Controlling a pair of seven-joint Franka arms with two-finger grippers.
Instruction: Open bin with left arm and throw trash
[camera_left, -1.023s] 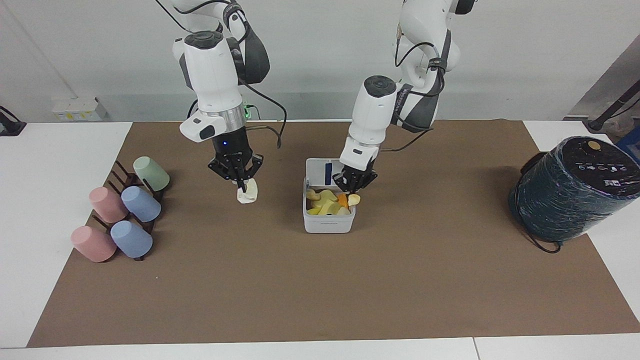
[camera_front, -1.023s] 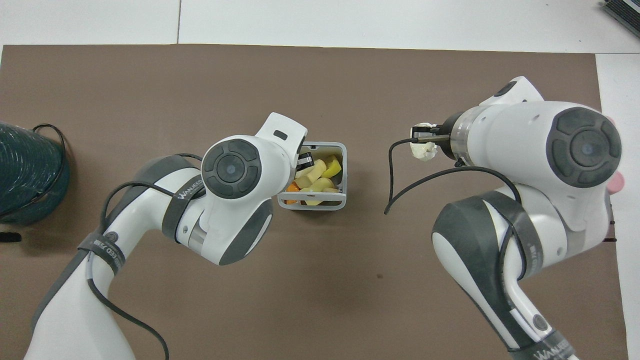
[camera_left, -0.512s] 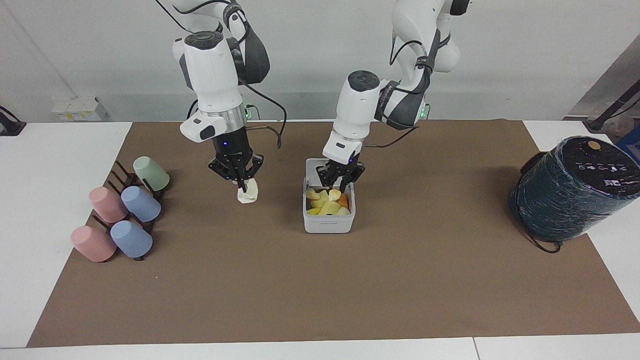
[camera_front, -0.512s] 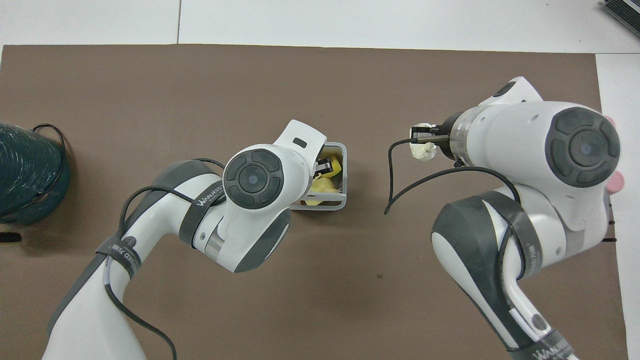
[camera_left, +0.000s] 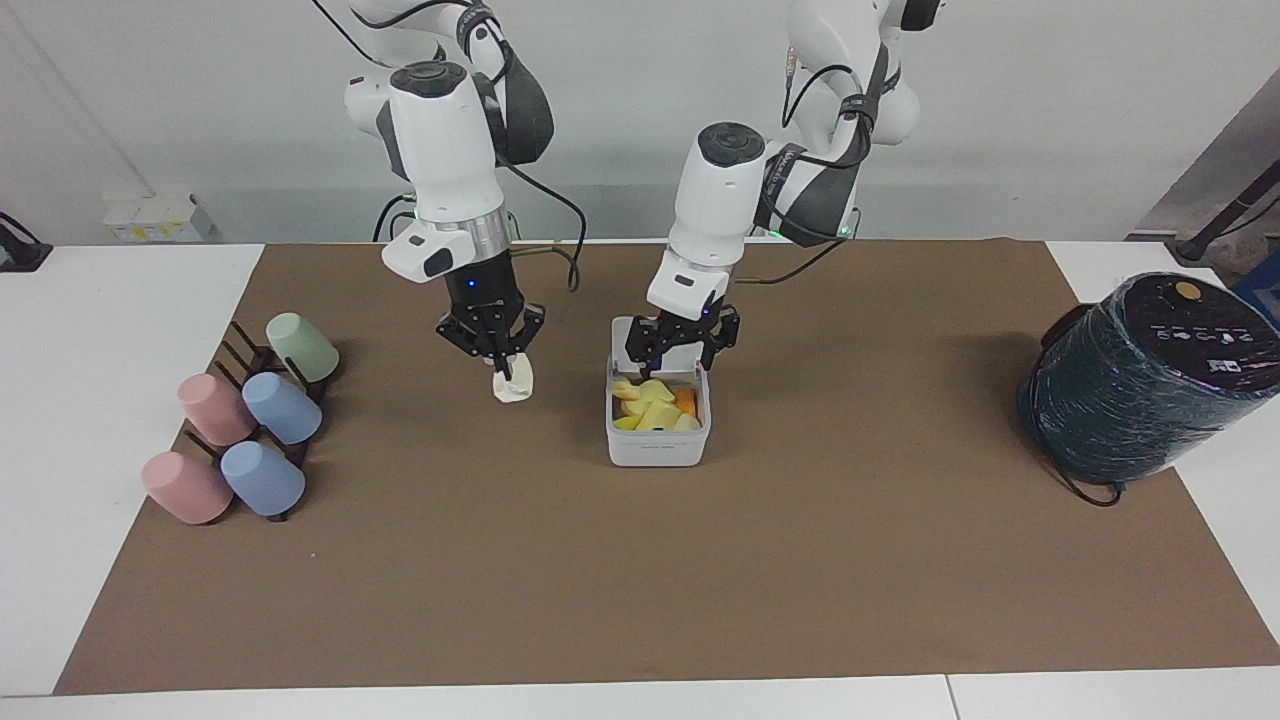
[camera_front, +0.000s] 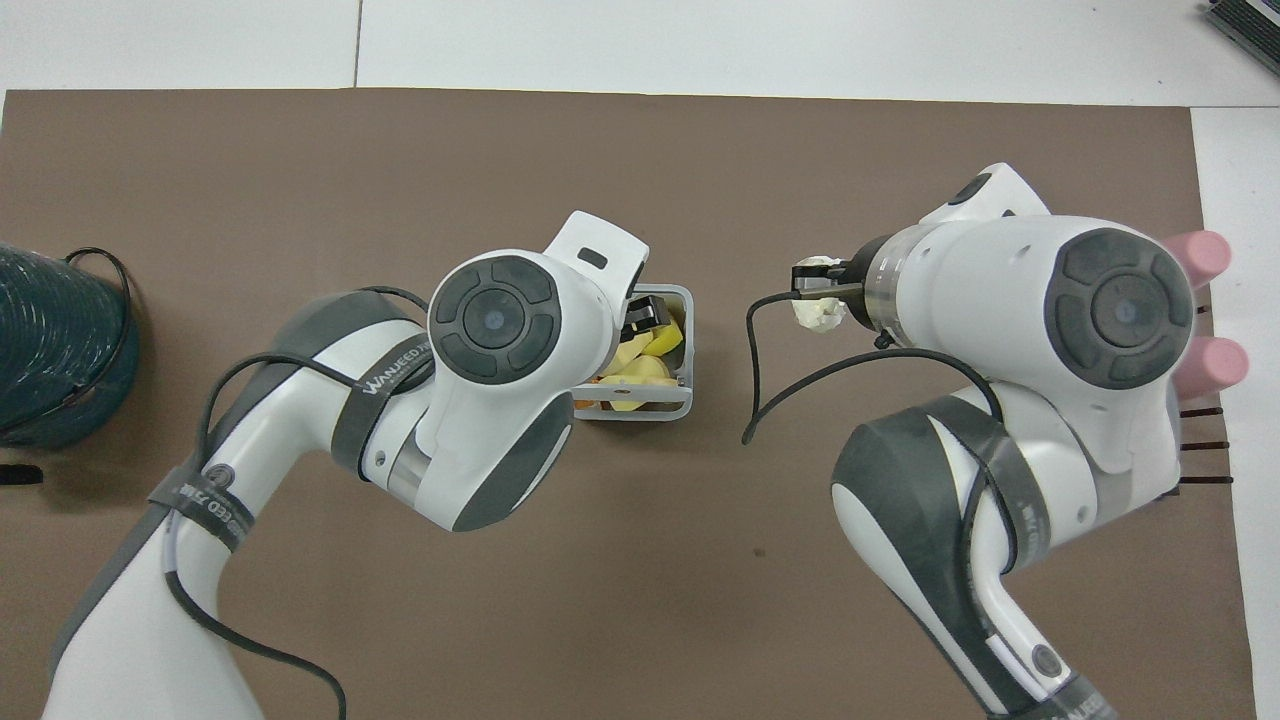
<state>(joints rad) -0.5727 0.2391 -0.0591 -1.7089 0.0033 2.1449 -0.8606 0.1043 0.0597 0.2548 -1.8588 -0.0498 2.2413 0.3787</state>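
A: Where is the bin (camera_left: 657, 430)?
B: On the brown mat in the middle of the tabletop, lid up, with yellow bits inside.
A: Why is the left end effector (camera_left: 682, 347) over it?
B: Its fingers are wide apart and hold nothing, probably so a piece could fall in.
A: And the right end effector (camera_left: 497, 349)?
B: It is squeezed shut on a white wad (camera_left: 514, 384), held up beside the bin, likely to go in next

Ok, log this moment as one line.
left hand: open, over small white square plastic bin | right hand: shut on white paper wad | bin lid: open
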